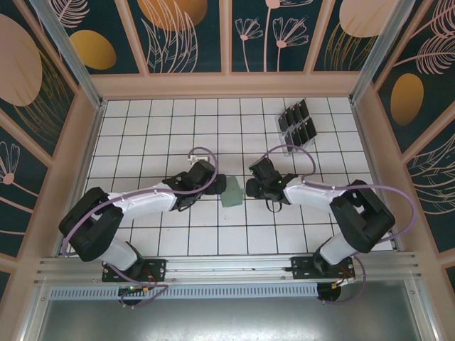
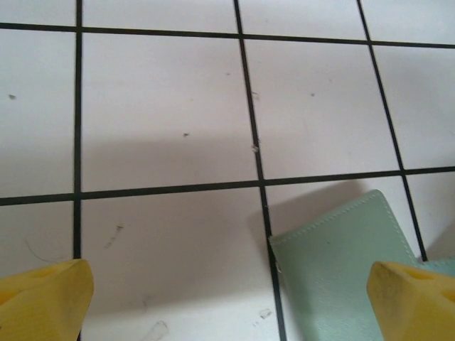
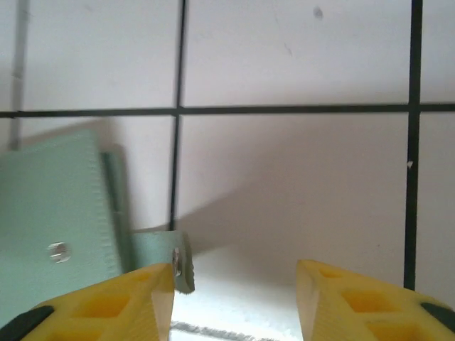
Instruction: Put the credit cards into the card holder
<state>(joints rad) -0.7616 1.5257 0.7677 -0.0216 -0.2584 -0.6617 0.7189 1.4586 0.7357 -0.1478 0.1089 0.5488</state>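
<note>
Tiled table [image 1: 142,142] | holder [image 1: 232,192] lies centre, between the grippers | left gripper [image 1: 215,185] wide open, empty | right gripper [image 1: 250,187] open, empty, tab [image 3: 181,263] beside one finger | cards [image 1: 297,122] far right, nearer right arm

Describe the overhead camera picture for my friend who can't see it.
A left gripper and right gripper flank a small green card holder in the middle of a white tiled table. Black credit cards stand in a clear rack at the far right.
</note>
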